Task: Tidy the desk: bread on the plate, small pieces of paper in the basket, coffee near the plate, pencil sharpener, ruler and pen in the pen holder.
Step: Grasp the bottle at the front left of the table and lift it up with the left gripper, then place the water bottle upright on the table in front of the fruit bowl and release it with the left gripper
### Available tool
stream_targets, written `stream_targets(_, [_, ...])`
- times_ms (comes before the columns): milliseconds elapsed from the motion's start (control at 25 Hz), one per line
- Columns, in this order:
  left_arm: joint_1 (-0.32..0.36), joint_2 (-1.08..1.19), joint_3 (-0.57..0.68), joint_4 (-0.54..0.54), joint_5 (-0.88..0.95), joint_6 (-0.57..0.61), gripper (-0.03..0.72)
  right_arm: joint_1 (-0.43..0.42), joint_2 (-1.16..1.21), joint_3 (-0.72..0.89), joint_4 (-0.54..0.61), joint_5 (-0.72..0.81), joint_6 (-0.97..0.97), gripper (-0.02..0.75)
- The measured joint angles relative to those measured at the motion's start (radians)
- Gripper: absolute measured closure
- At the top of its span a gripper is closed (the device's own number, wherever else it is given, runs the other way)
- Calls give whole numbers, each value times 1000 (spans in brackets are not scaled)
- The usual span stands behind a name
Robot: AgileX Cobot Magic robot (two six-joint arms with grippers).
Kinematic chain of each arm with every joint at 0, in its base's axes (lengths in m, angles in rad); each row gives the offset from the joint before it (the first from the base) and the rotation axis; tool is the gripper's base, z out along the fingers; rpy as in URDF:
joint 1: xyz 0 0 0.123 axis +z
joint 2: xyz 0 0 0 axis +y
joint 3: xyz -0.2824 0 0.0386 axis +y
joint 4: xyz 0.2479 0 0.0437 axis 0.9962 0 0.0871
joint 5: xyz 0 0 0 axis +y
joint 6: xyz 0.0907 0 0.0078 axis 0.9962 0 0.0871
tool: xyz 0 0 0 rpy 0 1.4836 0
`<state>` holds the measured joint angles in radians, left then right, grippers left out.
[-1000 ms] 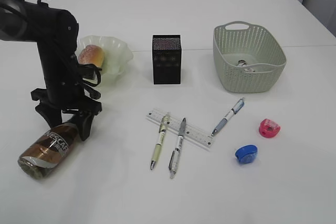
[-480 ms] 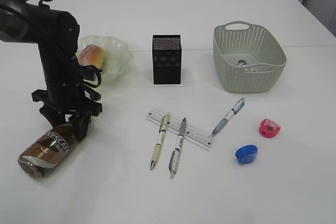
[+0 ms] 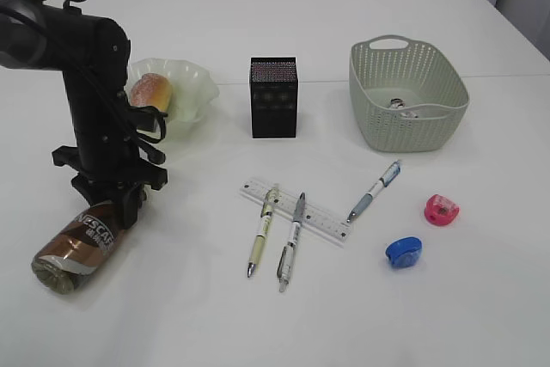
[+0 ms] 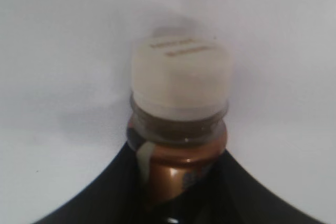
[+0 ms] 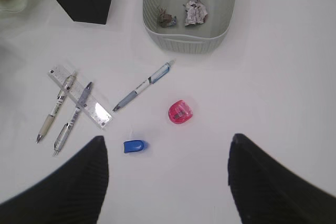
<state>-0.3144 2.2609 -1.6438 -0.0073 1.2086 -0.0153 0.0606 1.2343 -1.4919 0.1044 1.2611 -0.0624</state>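
Glossily brown coffee bottle (image 4: 176, 145), ribbed cream cap (image 4: 181, 77)

Open table at the front and far right; clutter in the middle.

The table (image 3: 481, 315) is left bare along the near edge and behind the basket (image 3: 408, 96). The centre is blocked by two pens (image 3: 275, 229) lying across a ruler (image 3: 322, 223), with a third pen (image 3: 374, 191) and two sharpeners (image 3: 421, 229) beside them. The left side is taken up by the arm (image 3: 90, 100), the bottle (image 3: 77, 242) and the plate (image 3: 185, 92).
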Motion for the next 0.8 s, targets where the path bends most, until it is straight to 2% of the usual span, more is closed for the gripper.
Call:
stream_targets(240, [0, -22, 0, -6, -11, 1, 445, 0, 0, 0, 0, 0, 0, 185])
stream_targets(600, [0, -269, 7, -26, -71, 1, 446, 0, 0, 0, 0, 0, 0, 185])
stream_targets(680, [0, -320, 44, -26, -123, 1, 446, 0, 0, 0, 0, 0, 0, 185])
stream_targets(800, [0, -415, 163, -26, -235, -1, 446, 0, 0, 0, 0, 0, 0, 185])
